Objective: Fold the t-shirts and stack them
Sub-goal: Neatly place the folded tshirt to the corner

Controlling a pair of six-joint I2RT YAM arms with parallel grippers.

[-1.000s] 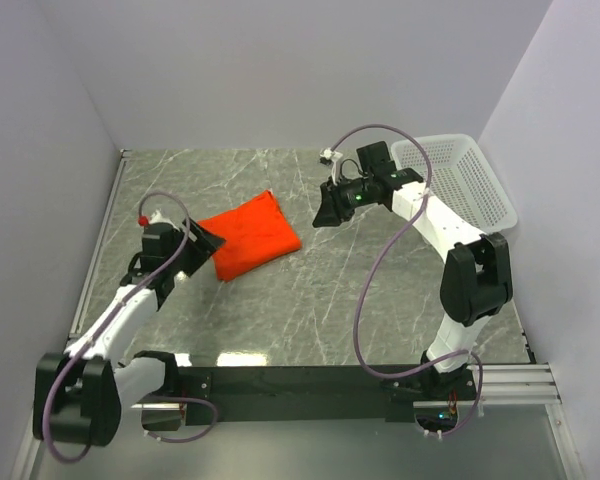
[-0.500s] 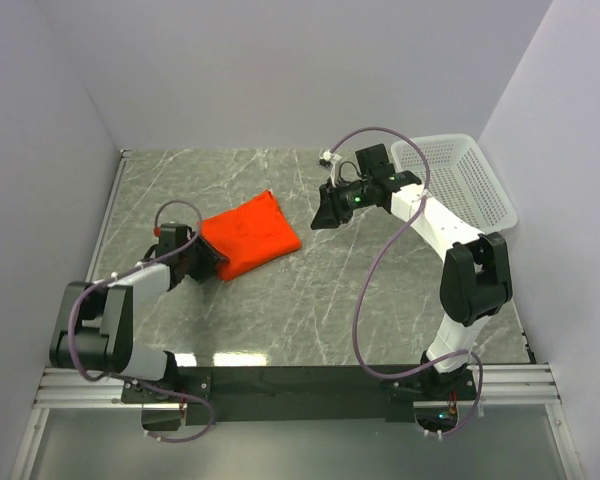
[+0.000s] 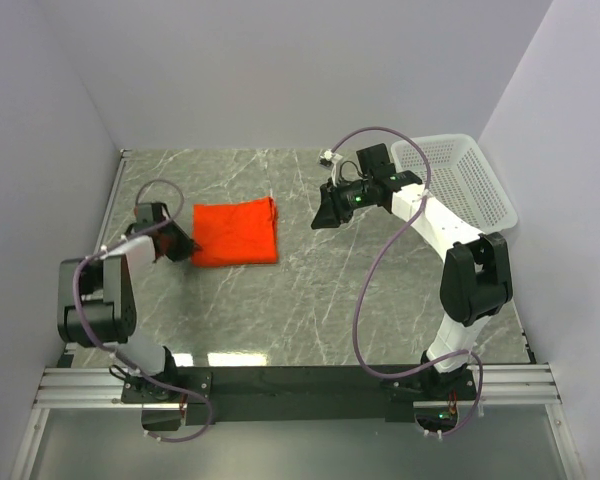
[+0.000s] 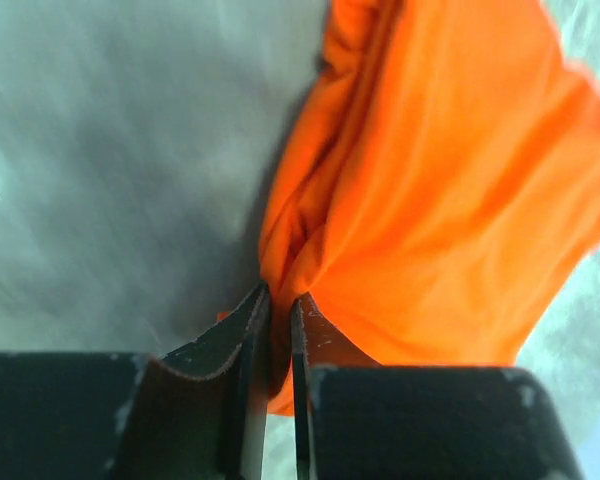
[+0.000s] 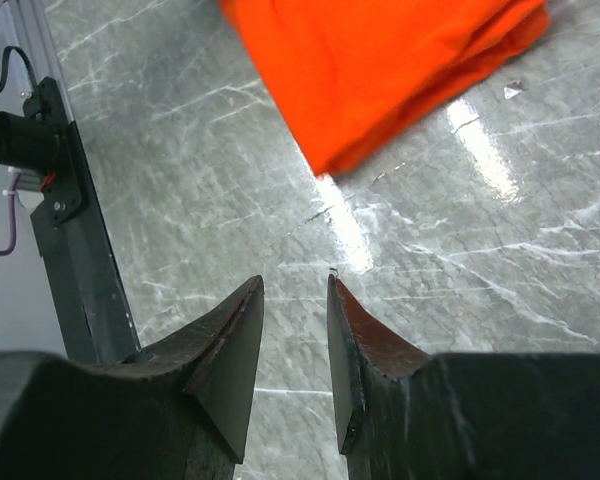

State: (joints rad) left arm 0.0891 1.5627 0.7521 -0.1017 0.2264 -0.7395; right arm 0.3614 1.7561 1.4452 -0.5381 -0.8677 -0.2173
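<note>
A folded orange t-shirt lies flat on the marble table, left of centre. My left gripper is at its left edge, low on the table, shut on a pinch of the fabric. In the left wrist view the orange t-shirt bunches into folds that run down between the nearly closed fingers. My right gripper hovers to the right of the shirt, open, with nothing between its fingers. In the right wrist view the t-shirt lies beyond the gripper, apart from it.
A white mesh basket stands at the back right, beside the right arm. Grey walls enclose the table on three sides. A metal rail runs along the table's left edge, close to the left arm.
The left gripper has closed on the shirt's edge and swung back to the left. The shirt has been dragged leftward and turned square to the table. The right arm has held still.
</note>
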